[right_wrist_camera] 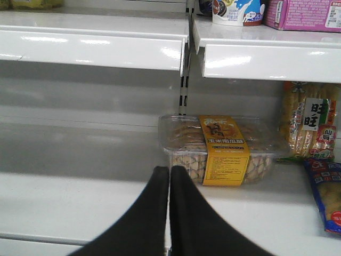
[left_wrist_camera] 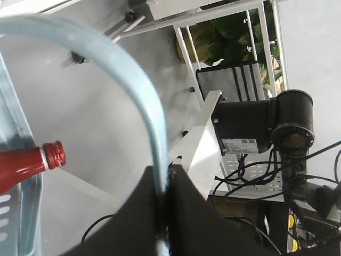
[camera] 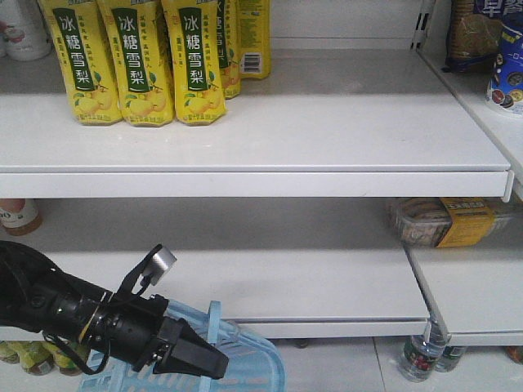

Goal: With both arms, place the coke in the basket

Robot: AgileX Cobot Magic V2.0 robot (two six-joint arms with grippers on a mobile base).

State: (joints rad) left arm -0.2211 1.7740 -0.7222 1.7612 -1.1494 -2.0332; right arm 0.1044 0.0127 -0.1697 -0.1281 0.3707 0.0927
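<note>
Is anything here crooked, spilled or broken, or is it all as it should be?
Nothing is spilled or broken. One oddity: the red-labelled plastic coke bottle lies on its side, its red cap poking over the rim of the light blue slotted basket. The left pincer is clamped on the basket's handle; the right pincer is shut on nothing.

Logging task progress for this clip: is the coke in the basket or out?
In. The left wrist view shows the coke, red cap and label, lying sideways past the basket wall.

Yellow pear-drink bottles on upper shelf, clear snack box, water bottle
</note>
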